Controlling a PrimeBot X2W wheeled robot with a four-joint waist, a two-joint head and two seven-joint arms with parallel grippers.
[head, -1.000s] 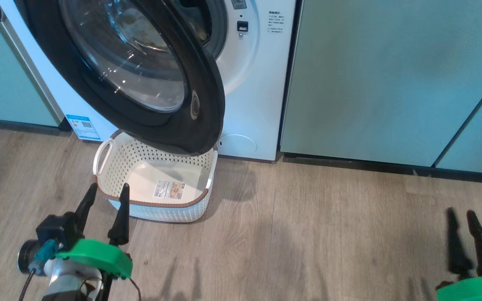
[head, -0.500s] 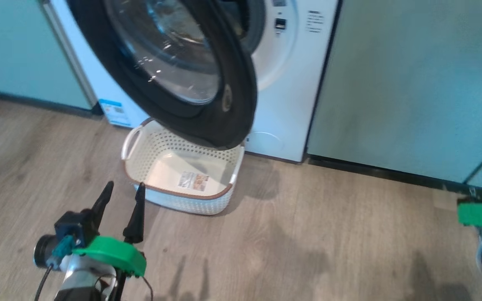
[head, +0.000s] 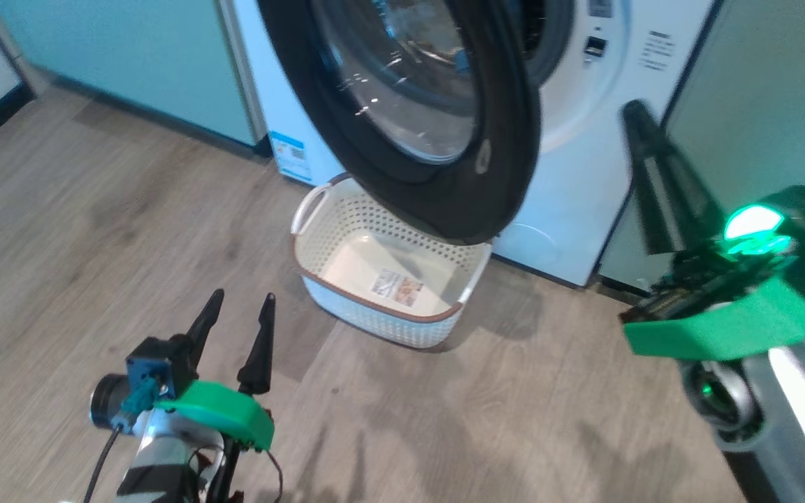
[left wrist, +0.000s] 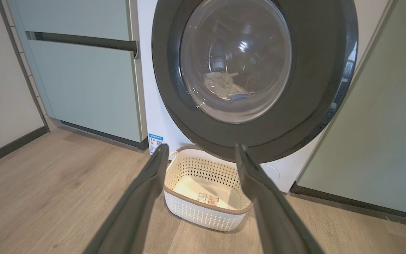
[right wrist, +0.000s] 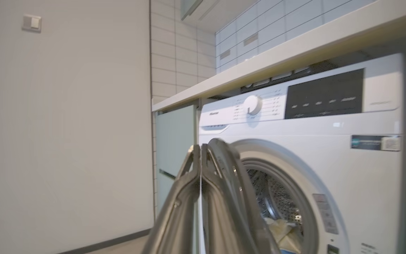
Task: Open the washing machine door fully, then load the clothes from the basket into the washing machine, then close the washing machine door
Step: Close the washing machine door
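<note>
The washing machine [head: 584, 175] stands with its door [head: 507, 175] swung open over the basket [head: 346, 230], which holds just its label. Through the door glass [left wrist: 236, 60] I see the clothes [left wrist: 220, 83] lying in the drum, a blue piece [left wrist: 240, 96] among them; they also show past the gasket [right wrist: 282, 231]. My left gripper [head: 240, 300] hovers open and empty above the floor in front of the basket [left wrist: 206, 211]. My right gripper [head: 633, 112] is raised at the right, shut on nothing, its tips [right wrist: 200, 148] close beside the door's free edge.
Pale green cabinets [head: 130, 63] flank the machine on both sides [left wrist: 382, 123]. A worktop [right wrist: 294, 49] runs above it under white tiles. Wood floor [head: 95, 209] spreads to the left, up to a white wall with a dark skirting [left wrist: 9, 148].
The camera has swung, shifting the whole scene rightward. My right gripper has shut and risen from the lower right to door height. The left gripper stays open.
</note>
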